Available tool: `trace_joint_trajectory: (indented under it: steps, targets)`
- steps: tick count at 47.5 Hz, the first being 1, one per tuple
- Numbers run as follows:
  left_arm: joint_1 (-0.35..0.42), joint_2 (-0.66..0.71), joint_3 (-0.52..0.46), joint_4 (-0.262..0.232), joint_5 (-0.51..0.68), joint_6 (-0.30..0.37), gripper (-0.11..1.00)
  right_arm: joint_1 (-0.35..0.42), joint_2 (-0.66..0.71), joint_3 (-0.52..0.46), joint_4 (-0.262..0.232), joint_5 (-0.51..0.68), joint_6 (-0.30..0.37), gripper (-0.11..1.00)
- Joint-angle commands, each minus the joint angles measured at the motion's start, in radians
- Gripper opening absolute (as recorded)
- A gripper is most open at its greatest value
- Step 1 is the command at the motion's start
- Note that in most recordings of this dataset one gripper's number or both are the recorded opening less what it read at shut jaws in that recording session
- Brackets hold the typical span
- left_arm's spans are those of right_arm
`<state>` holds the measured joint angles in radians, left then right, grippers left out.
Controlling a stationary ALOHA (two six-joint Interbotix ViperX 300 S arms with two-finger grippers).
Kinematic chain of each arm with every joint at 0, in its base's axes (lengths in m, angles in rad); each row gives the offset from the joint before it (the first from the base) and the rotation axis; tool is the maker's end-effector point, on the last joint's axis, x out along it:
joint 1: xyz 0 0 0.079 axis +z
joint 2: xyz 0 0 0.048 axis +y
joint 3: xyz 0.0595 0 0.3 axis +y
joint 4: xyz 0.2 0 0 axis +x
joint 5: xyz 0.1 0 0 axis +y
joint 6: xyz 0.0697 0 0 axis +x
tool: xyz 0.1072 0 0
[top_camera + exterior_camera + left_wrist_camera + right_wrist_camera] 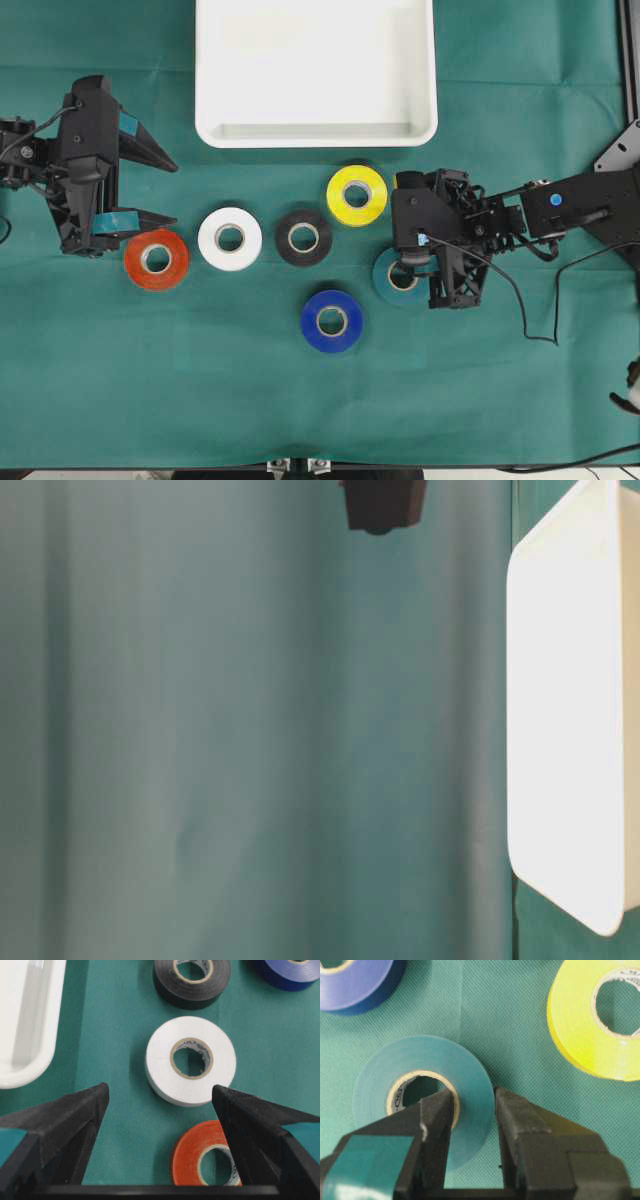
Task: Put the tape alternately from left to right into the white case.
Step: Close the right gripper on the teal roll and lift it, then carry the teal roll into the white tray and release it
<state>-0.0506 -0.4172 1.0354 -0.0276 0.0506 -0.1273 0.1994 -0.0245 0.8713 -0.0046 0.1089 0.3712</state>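
ok, right gripper (474,1102) pinches teal roll (422,1092) thru its wall, one finger in core; light, stiff, slick. left gripper (160,1097) wide, empty.

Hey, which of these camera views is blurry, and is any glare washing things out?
Table-level view: soft all over, the white case blown out to featureless white. Left wrist view: white tape sharp, near fingers blurred. Overhead view: crisp, evenly lit, faint shadows.

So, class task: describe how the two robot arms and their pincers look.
Both arms are matte black with angular housings. The left pincer has wedge-shaped fingers with teal pads; the right pincer has the same, plus loose black cables and a blue dot on its arm.
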Motion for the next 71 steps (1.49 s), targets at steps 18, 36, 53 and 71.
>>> trace_joint_trajectory:
  steps: [18,36,53,71]
  targets:
    - [-0.005,-0.005,-0.003,-0.002,-0.014,0.0,0.59,-0.002,-0.135,-0.049,-0.002,0.054,0.002,0.24]
    - [-0.005,-0.005,-0.003,-0.002,-0.014,0.0,0.59,-0.077,-0.146,-0.067,-0.005,0.054,-0.002,0.24]
    - [-0.003,-0.005,0.0,-0.002,-0.014,0.0,0.59,-0.265,-0.146,-0.087,-0.114,0.061,-0.002,0.24]
    - [-0.003,-0.005,0.0,-0.002,-0.014,0.0,0.59,-0.454,-0.146,-0.115,-0.242,0.063,-0.003,0.24]
